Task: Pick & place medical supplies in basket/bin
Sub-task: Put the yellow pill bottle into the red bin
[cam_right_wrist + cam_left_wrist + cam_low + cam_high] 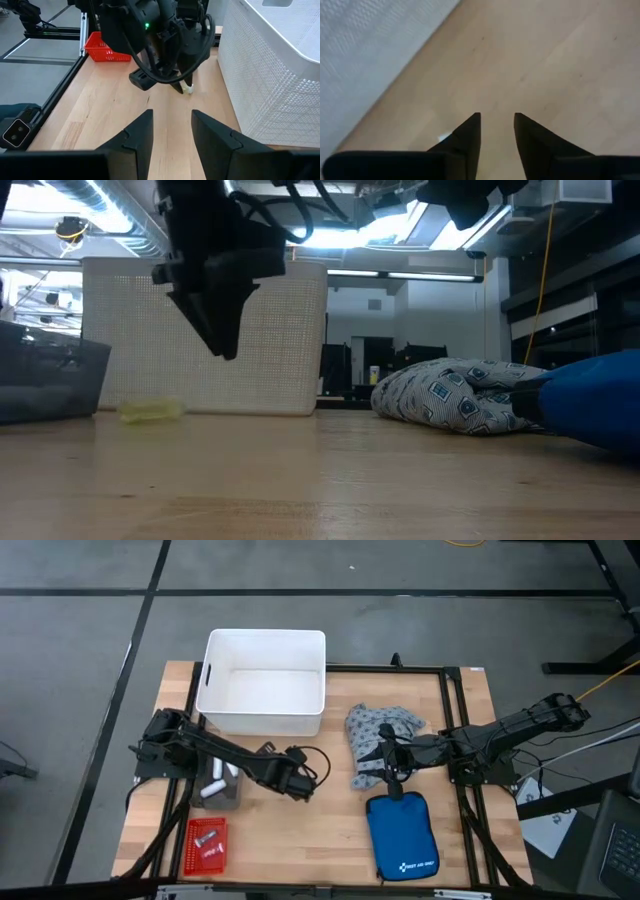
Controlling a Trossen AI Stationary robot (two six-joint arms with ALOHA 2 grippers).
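The red basket [207,845] sits at the table's near left corner with small parts [208,837] in it; it also shows in the right wrist view [105,47]. White rolls [213,783] lie in a grey box [224,792]. A tiny pale vial [150,412] [187,90] lies on the bare wood. My left gripper [300,786] [228,345] [497,119] hangs open above the table close to the vial, fingers pointing down. The dotted grey-blue garment [378,730] [455,395] lies bunched on the table. My right gripper [387,766] [171,116] is open over the garment's near edge.
The big white tub [265,680] [270,60] stands at the far edge. The blue zip pouch [402,838] [590,408] lies near the right gripper, toward the near edge. Bare wood lies between the two grippers. A black frame rail [450,730] runs along the table's right side.
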